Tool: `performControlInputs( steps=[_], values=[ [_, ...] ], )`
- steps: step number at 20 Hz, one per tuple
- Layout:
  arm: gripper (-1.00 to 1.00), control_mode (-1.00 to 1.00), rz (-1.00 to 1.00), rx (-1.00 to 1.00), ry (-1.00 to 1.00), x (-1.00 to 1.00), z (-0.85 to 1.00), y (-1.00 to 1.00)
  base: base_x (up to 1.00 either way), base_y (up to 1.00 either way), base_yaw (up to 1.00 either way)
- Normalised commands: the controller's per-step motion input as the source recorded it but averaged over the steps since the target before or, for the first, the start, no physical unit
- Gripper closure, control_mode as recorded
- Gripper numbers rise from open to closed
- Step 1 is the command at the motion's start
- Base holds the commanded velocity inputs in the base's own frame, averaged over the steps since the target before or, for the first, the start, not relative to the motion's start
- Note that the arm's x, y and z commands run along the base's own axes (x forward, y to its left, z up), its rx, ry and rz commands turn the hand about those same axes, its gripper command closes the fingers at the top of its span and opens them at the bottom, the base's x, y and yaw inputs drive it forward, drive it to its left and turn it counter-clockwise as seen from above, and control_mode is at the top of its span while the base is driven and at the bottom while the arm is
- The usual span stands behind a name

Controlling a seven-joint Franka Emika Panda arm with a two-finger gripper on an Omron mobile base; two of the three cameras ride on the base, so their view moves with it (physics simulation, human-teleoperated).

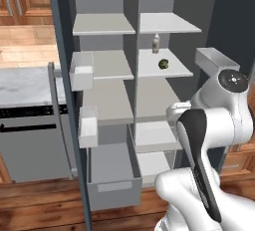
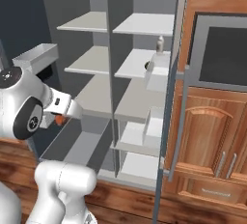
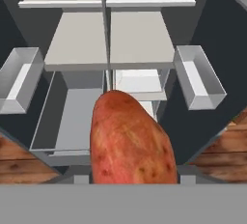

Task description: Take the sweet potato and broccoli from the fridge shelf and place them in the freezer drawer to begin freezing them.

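- The sweet potato [image 3: 131, 138] is seen huge and up close in the hand view, so it's being gripped by the jaws, which are closed on it; the grey fingers show on either side of it at the bottom of the view.
- In the right base view a bit of orange, the same sweet potato [image 2: 60, 119], is spotted at the end of the arm, right at the gripper [image 2: 62, 117], in front of the open fridge.
- The freezer drawer [image 1: 113, 187] is pulled out at the bottom left of the fridge, with its flat light-grey front panel facing the room.
- In the hand view the freezer drawer [image 3: 72, 121] is seen just left of the held sweet potato; whether the potato is actually above it can't be told.
- The broccoli [image 1: 163, 64] is left sitting on a right-hand fridge shelf [image 1: 172, 69], well apart from the gripper.
- A small bottle with a pale cap [image 1: 156, 43] is stood upright further back on that same shelf, near the broccoli but not touching it.
- White door bins [image 1: 82, 70] are hung on the open fridge door at the left.
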Motion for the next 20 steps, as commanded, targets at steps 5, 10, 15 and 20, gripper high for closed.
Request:
performControlInputs(
  steps=[5, 10, 15, 20],
  values=[
    [1.00, 1.00, 0.00, 0.00, 0.00, 0.00, 0.00, 0.00, 0.00, 0.31, 0.14],
    [1.00, -1.00, 0.17, 0.00, 0.12, 0.25, -0.49, 0.08, 0.00, 0.00, 0.00],
    [1.00, -1.00, 0.23, 0.00, 0.19, 0.76, -0.60, 0.03, 0.00, 0.00, 0.00],
    [1.00, -1.00, 0.22, 0.00, 0.20, 0.85, -0.63, 0.16, 0.00, 0.00, 0.00]
  ],
)
